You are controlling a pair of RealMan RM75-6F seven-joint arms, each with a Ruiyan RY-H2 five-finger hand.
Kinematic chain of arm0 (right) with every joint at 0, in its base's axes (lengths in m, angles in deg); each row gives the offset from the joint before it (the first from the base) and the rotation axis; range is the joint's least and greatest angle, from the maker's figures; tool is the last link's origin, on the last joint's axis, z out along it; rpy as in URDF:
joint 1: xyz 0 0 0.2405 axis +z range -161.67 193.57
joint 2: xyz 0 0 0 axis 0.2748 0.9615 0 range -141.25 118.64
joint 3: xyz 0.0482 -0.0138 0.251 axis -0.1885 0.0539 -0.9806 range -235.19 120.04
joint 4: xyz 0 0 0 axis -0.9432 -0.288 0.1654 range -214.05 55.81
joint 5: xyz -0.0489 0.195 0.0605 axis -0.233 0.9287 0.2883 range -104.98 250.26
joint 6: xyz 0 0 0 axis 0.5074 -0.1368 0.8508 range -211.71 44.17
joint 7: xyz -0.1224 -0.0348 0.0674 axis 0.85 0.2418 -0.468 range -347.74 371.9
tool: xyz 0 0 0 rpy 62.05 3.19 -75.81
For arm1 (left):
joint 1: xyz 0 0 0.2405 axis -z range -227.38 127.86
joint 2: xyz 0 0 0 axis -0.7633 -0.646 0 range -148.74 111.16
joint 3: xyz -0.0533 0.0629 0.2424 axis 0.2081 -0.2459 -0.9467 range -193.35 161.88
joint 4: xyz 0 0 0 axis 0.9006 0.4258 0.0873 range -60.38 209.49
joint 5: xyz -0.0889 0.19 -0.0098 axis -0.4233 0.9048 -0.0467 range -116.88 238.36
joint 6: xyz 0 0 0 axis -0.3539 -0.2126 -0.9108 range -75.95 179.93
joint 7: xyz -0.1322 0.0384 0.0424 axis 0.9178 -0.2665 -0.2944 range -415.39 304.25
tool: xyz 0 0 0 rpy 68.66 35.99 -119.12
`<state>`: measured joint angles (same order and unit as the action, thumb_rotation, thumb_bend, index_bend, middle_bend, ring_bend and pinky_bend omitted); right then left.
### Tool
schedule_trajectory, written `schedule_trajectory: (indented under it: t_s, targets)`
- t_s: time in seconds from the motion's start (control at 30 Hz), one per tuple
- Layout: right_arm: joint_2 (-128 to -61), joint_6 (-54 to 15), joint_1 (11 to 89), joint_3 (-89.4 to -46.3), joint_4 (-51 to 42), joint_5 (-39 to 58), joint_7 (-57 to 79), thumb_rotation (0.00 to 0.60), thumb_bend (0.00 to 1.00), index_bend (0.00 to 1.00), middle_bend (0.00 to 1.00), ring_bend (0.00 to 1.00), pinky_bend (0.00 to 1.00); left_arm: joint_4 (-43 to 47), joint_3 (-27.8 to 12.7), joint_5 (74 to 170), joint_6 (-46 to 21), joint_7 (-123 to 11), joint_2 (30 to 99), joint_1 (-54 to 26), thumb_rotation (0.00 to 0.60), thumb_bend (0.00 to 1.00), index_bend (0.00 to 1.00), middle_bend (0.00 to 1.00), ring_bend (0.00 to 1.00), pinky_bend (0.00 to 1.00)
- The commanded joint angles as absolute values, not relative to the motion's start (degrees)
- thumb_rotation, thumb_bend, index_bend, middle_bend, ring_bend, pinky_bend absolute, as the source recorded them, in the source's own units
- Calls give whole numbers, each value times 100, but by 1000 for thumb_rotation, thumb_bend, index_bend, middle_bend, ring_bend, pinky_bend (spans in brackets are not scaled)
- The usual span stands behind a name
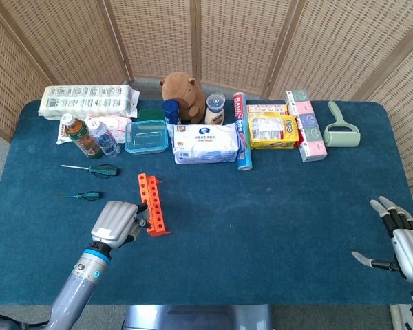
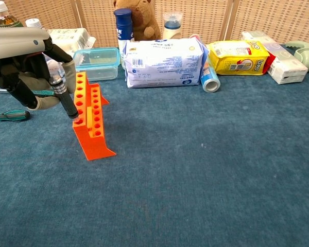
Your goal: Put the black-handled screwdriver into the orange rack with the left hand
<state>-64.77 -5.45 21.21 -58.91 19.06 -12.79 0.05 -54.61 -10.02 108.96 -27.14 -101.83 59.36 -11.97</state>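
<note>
A blue cloth table (image 1: pixel 275 206) is standing before wicker screens (image 1: pixel 241 41), with the orange rack (image 2: pixel 90 117) left of its centre. The left hand (image 2: pixel 26 67) is gripping the black-handled screwdriver (image 2: pixel 65 99), tilted, its lower end at a hole near the rack's near end. Far right of the rack, the right hand (image 1: pixel 398 237) is resting with fingers spread, holding nothing, near the table's edge, with bare cloth between.

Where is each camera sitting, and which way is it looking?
Head view: high up, looking down on the whole table; both arms show, left hand and right hand.
Chest view: low, looking across the table at the screens; only the left hand shows.
Both show: orange rack, black-handled screwdriver, wipes pack.
</note>
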Motion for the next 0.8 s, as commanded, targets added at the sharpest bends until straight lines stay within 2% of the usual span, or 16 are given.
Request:
schedule_trajectory:
  t_s: [0.03,0.3,0.57,0.8]
  targets:
    - [-6477,-541,2119,-5895,1908,-1272,6,415,0,36,0,0,0,-5469,-1004,10886,-2713,-10183,5927,-1188,600,374,430,1000,1000,1000]
    - [-6475,-558,2122,-5900,1921,-1245,14,410,0,36,0,0,0,-5577,-1028,10818,-2758,-10243,5836,-1157,600,351,326,1000,1000,1000]
    - [-6471,-547,2116,-5903,1924,-1241,10,410,0,37,0,0,0,-5637,-1049,10957,-2831,-10185,5785,-1177,600,350,311,1000,1000,1000]
    - [-6481,-566,2125,-5904,1930,-1234,46,411,0,36,0,0,0,-5367,-1278,13022,-2772,-9110,5772,-1471,600,267,239,1000,1000,1000]
